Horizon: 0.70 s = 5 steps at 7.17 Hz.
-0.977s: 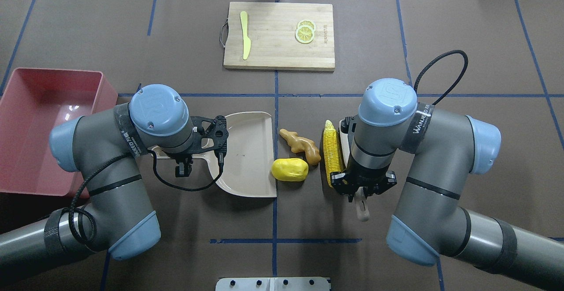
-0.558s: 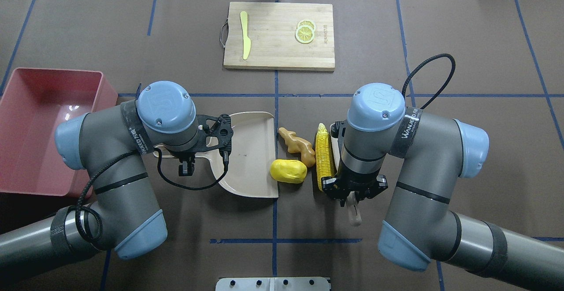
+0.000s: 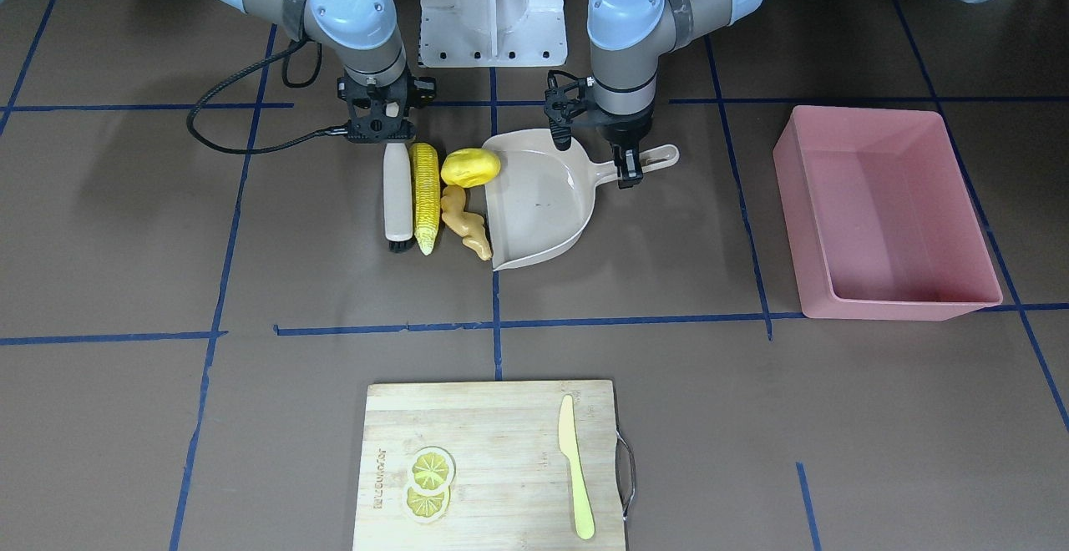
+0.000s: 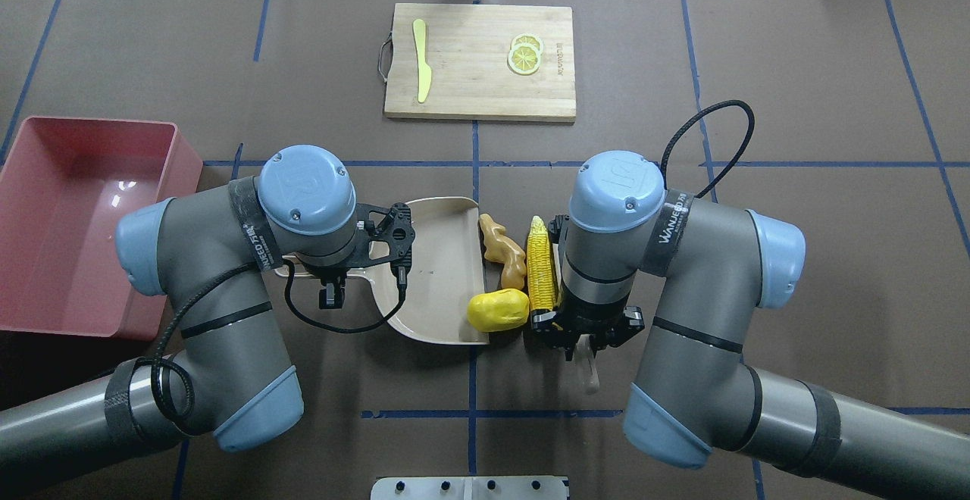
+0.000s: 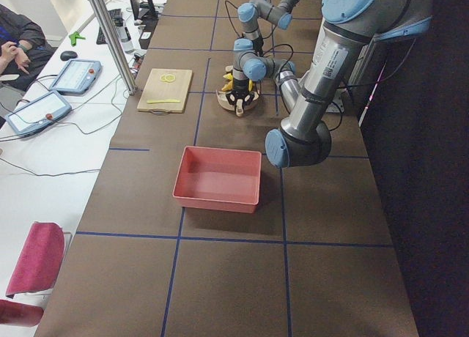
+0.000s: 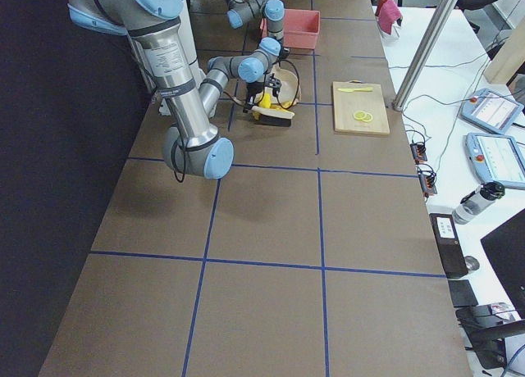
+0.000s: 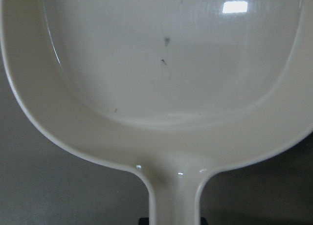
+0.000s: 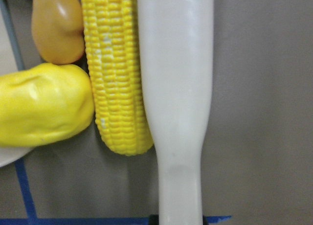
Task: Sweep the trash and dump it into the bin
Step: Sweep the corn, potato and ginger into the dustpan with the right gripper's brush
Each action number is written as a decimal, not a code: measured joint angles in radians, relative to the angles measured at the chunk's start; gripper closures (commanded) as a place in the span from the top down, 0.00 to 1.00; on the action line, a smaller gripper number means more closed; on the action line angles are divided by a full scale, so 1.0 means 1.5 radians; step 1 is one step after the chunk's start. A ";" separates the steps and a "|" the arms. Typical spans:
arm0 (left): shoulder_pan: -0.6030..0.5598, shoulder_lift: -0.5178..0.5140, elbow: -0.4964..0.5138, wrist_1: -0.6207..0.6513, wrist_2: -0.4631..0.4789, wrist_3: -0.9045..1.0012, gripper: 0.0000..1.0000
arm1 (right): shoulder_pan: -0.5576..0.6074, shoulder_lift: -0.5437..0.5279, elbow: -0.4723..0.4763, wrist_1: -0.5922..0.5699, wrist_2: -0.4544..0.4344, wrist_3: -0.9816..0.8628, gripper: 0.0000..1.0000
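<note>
The trash lies bunched at the table's middle: a corn cob (image 4: 541, 265), a yellow potato-like lump (image 4: 498, 310) and a tan ginger root (image 4: 504, 250). My right gripper (image 4: 580, 345) is shut on the handle of a beige brush (image 3: 397, 192), whose long side presses against the corn (image 8: 115, 73). My left gripper (image 3: 628, 169) is shut on the handle of the beige dustpan (image 4: 439, 273), its open lip touching the lump (image 3: 470, 166) and the ginger (image 3: 466, 232). The dustpan's inside (image 7: 171, 88) holds nothing. At the far left the pink bin (image 4: 68, 212) stands with nothing in it.
A wooden cutting board (image 4: 480, 60) lies at the far middle with a yellow-green knife (image 4: 421, 68) and lemon slices (image 4: 524, 53). A side desk with tablets (image 5: 73, 77) and a seated person (image 5: 15, 47) lies beyond the table's far edge.
The right arm moved left with the brush, pushing the corn against the ginger and the lump. The left arm slid the dustpan right until its lip met them.
</note>
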<state>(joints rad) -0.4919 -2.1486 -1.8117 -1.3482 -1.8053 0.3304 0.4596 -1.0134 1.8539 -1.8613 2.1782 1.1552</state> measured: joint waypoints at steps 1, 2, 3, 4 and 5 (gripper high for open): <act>0.002 -0.002 0.003 0.000 0.000 0.000 0.00 | -0.004 0.024 -0.017 0.000 0.000 0.010 0.00; 0.004 -0.003 0.006 0.000 0.003 -0.001 0.00 | -0.008 0.046 -0.033 0.003 0.000 0.019 0.00; 0.005 -0.007 0.011 0.000 0.011 -0.001 0.00 | -0.012 0.064 -0.048 0.014 0.000 0.033 0.00; 0.007 -0.012 0.019 0.000 0.019 -0.002 0.00 | -0.015 0.079 -0.064 0.031 0.000 0.049 0.00; 0.011 -0.016 0.025 -0.001 0.023 -0.004 0.00 | -0.018 0.092 -0.074 0.043 0.000 0.059 0.00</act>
<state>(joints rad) -0.4754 -2.1730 -1.7739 -1.3493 -1.7704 0.3241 0.4326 -0.8757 1.7424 -1.7974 2.1779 1.2434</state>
